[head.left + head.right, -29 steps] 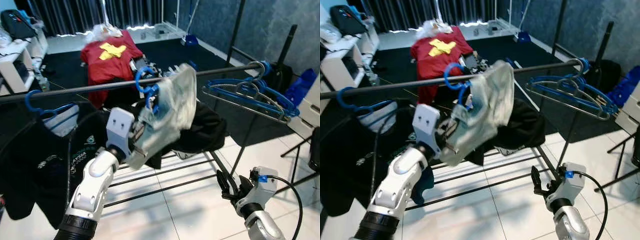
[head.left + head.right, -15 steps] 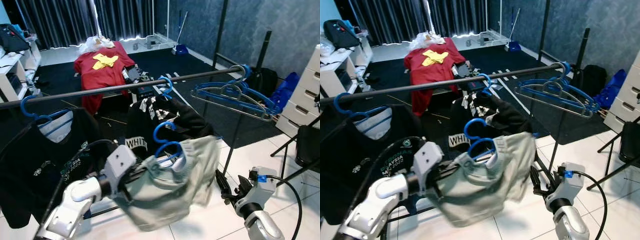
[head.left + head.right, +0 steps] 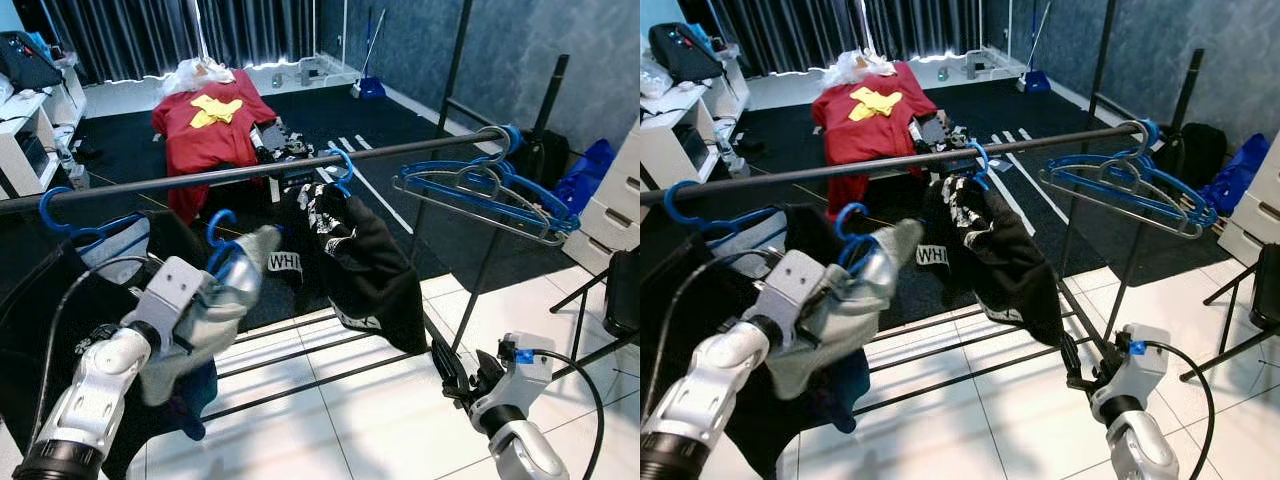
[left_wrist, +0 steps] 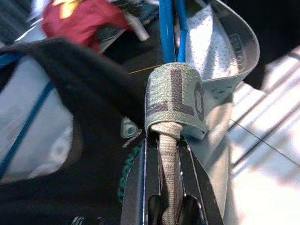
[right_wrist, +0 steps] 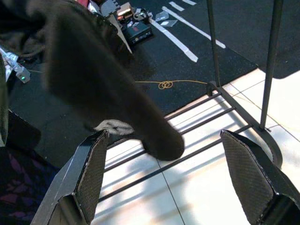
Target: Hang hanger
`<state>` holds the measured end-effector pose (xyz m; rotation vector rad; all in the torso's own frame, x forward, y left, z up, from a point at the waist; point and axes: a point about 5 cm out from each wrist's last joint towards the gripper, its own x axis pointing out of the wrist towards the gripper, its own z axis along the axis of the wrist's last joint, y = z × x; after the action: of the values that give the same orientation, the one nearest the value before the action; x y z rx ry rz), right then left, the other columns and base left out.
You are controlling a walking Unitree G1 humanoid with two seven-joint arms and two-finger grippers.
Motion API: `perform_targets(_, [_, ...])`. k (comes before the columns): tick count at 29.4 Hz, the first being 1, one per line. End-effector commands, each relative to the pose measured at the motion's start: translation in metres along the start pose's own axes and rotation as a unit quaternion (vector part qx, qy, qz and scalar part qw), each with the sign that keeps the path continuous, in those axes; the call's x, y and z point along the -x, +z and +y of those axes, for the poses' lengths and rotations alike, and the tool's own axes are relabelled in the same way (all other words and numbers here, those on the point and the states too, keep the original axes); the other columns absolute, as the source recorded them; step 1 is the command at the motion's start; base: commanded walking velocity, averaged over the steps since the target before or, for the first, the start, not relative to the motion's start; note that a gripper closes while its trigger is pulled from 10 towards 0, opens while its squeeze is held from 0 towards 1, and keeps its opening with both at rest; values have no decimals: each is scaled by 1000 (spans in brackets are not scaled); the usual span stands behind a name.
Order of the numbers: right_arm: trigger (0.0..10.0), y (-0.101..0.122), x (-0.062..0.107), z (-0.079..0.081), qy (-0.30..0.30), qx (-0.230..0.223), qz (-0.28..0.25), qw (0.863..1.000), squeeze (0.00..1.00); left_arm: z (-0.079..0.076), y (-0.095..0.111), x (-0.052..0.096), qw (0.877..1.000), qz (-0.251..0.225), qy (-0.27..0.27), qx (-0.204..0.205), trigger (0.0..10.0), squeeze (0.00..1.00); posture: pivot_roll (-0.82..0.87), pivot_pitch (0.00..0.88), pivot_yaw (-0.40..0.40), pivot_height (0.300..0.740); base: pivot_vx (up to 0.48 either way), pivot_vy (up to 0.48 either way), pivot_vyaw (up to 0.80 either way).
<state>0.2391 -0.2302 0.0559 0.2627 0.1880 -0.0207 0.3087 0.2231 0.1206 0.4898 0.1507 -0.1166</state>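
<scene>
The clothes rail is spanning the scene, carrying a black T-shirt on a blue hanger at its left end, a black printed garment near its middle and a bunch of empty blue hangers at its right end. Below the rail, between the two black garments, the left gripper is clenching the waistband of a grey-green garment on a blue hanger, whose hook is sitting under the rail, not over it. The right gripper is idling low, beneath the rail's right end, fingers spread and empty. Risk: the grip is on cloth, not the hanger, so the hanger could twist or slip, and the hook could snag the neighbouring shirt. The hanger's shoulders are hidden under fabric.
</scene>
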Motion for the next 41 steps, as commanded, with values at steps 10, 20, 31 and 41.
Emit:
perform_targets(10, [10000, -3, -1, 0, -5, -6, 7, 1000, 0, -19, 50, -27, 986, -59, 62, 141, 10000, 0, -96, 0, 13, 740, 0, 0, 0])
perform_targets(20, [10000, -4, 0, 0, -10, -7, 6, 1000, 0, -25, 53, -43, 983, 0, 111, 145, 10000, 0, -112, 0, 26, 740, 0, 0, 0])
perform_targets(31, [10000, -5, -1, 1, -13, -4, 9, 1000, 0, -4, 30, -45, 959, 88, 214, 162, 10000, 0, -117, 0, 29, 740, 0, 0, 0])
perform_targets(41, [10000, -5, 0, 0, -15, -6, 9, 1000, 0, -10, 11, -34, 974, 52, 120, 187, 10000, 1000, -122, 0, 36, 740, 0, 0, 0])
